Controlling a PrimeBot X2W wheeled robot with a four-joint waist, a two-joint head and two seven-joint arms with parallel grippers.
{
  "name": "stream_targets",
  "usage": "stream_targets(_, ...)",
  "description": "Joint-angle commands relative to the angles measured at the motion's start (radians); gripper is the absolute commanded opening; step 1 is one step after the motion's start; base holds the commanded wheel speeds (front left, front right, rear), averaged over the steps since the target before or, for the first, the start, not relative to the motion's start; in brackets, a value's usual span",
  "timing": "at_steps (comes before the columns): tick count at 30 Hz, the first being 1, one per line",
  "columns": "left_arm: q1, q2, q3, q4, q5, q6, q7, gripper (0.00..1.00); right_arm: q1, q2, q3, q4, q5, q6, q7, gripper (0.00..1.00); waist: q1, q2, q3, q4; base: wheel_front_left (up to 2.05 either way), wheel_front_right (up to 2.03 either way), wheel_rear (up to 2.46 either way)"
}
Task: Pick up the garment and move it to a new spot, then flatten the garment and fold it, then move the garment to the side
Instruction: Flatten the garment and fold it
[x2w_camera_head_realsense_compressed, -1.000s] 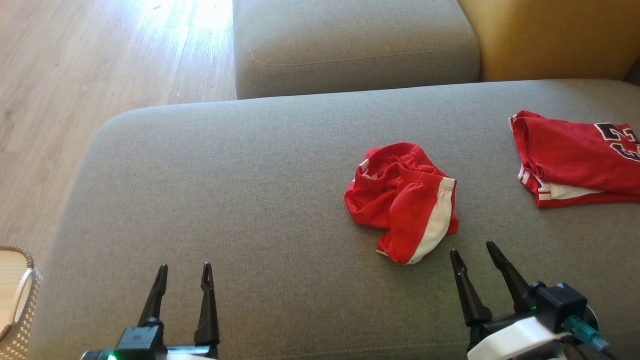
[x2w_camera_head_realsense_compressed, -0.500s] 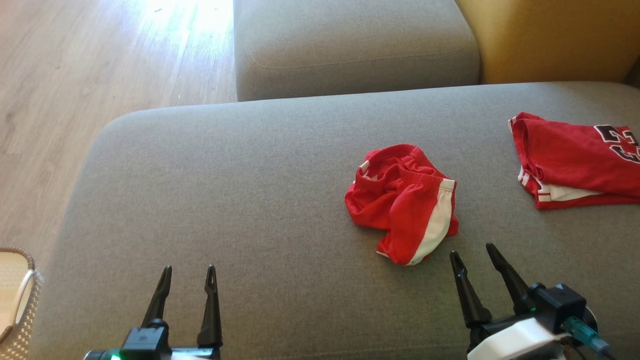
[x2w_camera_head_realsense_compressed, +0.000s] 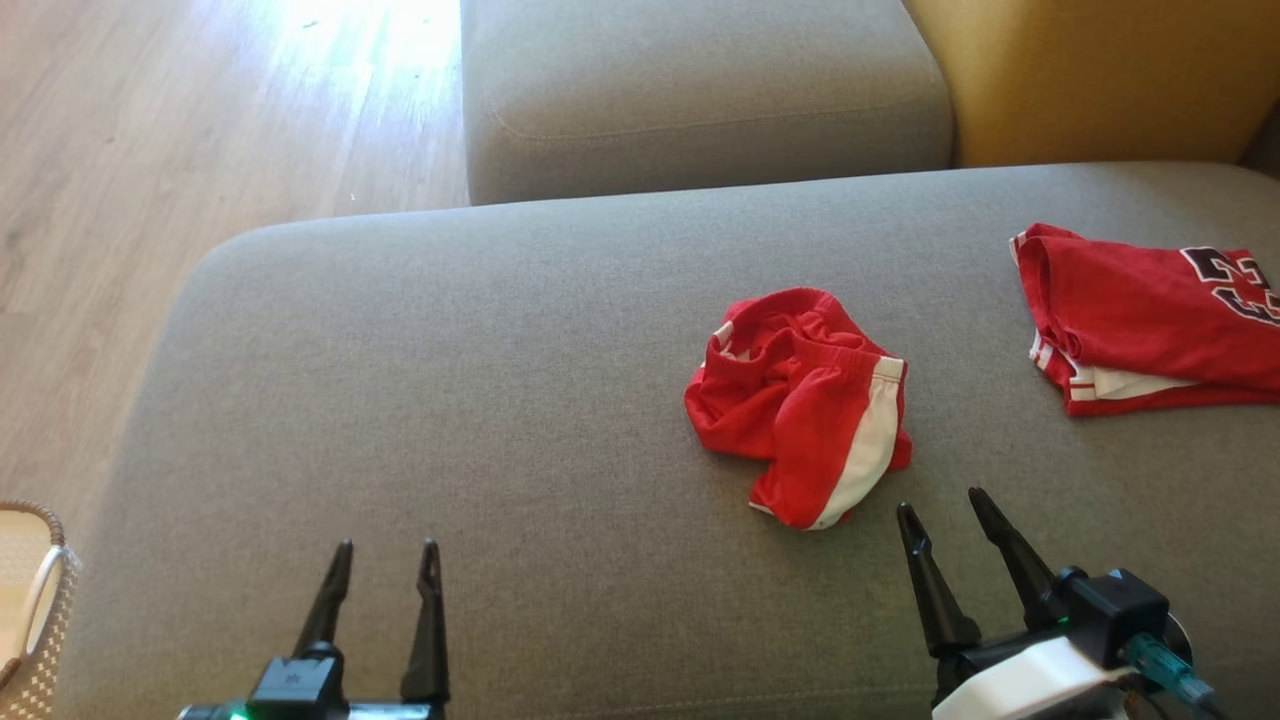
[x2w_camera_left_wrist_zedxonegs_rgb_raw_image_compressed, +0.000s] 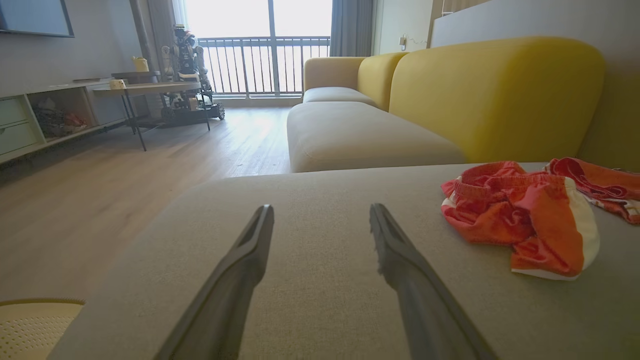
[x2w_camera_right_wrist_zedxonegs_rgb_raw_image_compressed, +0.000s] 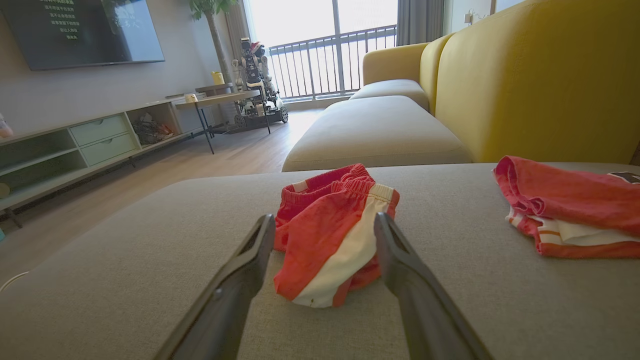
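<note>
**Red shorts (x2w_camera_head_realsense_compressed: 800, 405) lie loose on the seat cushion (x2w_camera_head_realsense_compressed: 450, 400), nothing gripped**

The red shorts, with a white side stripe, sit in a crumpled heap on the broad grey seat cushion, right of its middle. The waistband is bunched up at the far side and one leg is folded toward the near edge.

The right gripper (x2w_camera_head_realsense_compressed: 940, 500) hovers over the cushion at the near right. Its jaws are spread wide and empty, with the tips close to the near right edge of the shorts but apart from the cloth. In the right wrist view the heap lies just beyond the two fingers, framed between them.

The left gripper (x2w_camera_head_realsense_compressed: 387, 545) is at the near left, well apart from the shorts, also released and holding nothing.

A red jersey (x2w_camera_head_realsense_compressed: 1140, 320) with dark lettering lies folded at the far right of the same cushion, apart from the shorts. A second grey cushion (x2w_camera_head_realsense_compressed: 700, 90) sits beyond, with a yellow backrest (x2w_camera_head_realsense_compressed: 1090, 70) to its right. A wooden floor (x2w_camera_head_realsense_compressed: 150, 150) runs along the left, where a pale woven basket (x2w_camera_head_realsense_compressed: 40, 590) stands at the near left.
</note>
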Motion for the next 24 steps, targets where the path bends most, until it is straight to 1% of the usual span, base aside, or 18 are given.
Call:
stream_targets(1, -0.040, -0.010, 0.027, -0.011, -0.011, -0.025, -0.012, 1.00, -0.027, -0.003, 0.027, -0.030, -0.002, 0.000, -0.009, 1.00, 0.0001, -0.0001, 0.006, -0.006, 0.00, 0.00, 0.00)
stream_targets(3, -0.067, 0.000, 0.016, 0.023, -0.027, -0.081, -0.012, 1.00, -0.031, -0.003, 0.032, -0.033, -0.005, 0.000, -0.009, 1.00, 0.0001, -0.0001, 0.014, -0.013, 0.00, 0.00, 0.00)
stream_targets(6, -0.152, 0.046, -0.003, 0.075, -0.031, -0.179, -0.012, 1.00, -0.045, -0.003, 0.047, -0.040, -0.010, 0.000, -0.009, 1.00, 0.0001, -0.0001, 0.033, -0.034, 0.00, 0.00, 0.00)
stream_targets(7, -0.152, 0.046, -0.003, 0.075, -0.031, -0.179, -0.012, 1.00, -0.045, -0.003, 0.047, -0.040, -0.010, 0.000, -0.009, 1.00, 0.0001, -0.0001, 0.033, -0.034, 0.00, 0.00, 0.00)
stream_targets(9, -0.229, 0.079, -0.024, 0.104, -0.046, -0.226, -0.001, 1.00, -0.059, -0.003, 0.053, -0.049, -0.009, 0.000, -0.009, 1.00, 0.0001, -0.0001, 0.050, -0.055, 0.00, 0.00, 0.00)
stream_targets(11, -0.327, 0.113, -0.053, 0.119, -0.079, -0.253, 0.045, 1.00, -0.073, -0.003, 0.056, -0.062, -0.005, 0.000, -0.009, 1.00, 0.0001, -0.0001, 0.071, -0.079, 0.00, 0.00, 0.00)
stream_targets(12, -0.376, 0.130, -0.075, 0.124, -0.109, -0.260, 0.080, 1.00, -0.080, -0.003, 0.060, -0.068, -0.003, 0.000, -0.009, 1.00, 0.0001, -0.0001, 0.083, -0.094, 0.00, 0.00, 0.00)
stream_targets(13, -0.480, 0.178, -0.148, 0.120, -0.181, -0.265, 0.159, 1.00, -0.093, -0.003, 0.068, -0.078, -0.001, 0.000, -0.009, 1.00, 0.0001, -0.0001, 0.109, -0.128, 0.00, 0.00, 0.00)
stream_targets(14, -0.535, 0.212, -0.209, 0.111, -0.236, -0.265, 0.205, 1.00, -0.100, -0.003, 0.070, -0.084, 0.000, 0.000, -0.009, 1.00, 0.0001, -0.0001, 0.126, -0.145, 0.00, 0.00, 0.00)
stream_targets(18, -0.775, 0.331, -0.383, 0.067, -0.464, -0.266, 0.357, 1.00, -0.137, -0.003, 0.063, -0.107, 0.010, 0.000, -0.009, 1.00, 0.0001, -0.0001, 0.207, -0.206, 0.00, 0.00, 0.00)
stream_targets(21, -0.940, 0.373, -0.493, 0.060, -0.617, -0.266, 0.455, 1.00, -0.162, -0.003, 0.057, -0.115, 0.016, 0.000, -0.009, 1.00, 0.0001, -0.0001, 0.256, -0.243, 0.00, 0.00, 0.00)
stream_targets(24, -1.088, 0.395, -0.596, 0.079, -0.720, -0.266, 0.529, 1.00, -0.188, -0.003, 0.055, -0.120, 0.024, 0.000, -0.009, 1.00, 0.0001, -0.0001, 0.298, -0.280, 0.00, 0.00, 0.00)
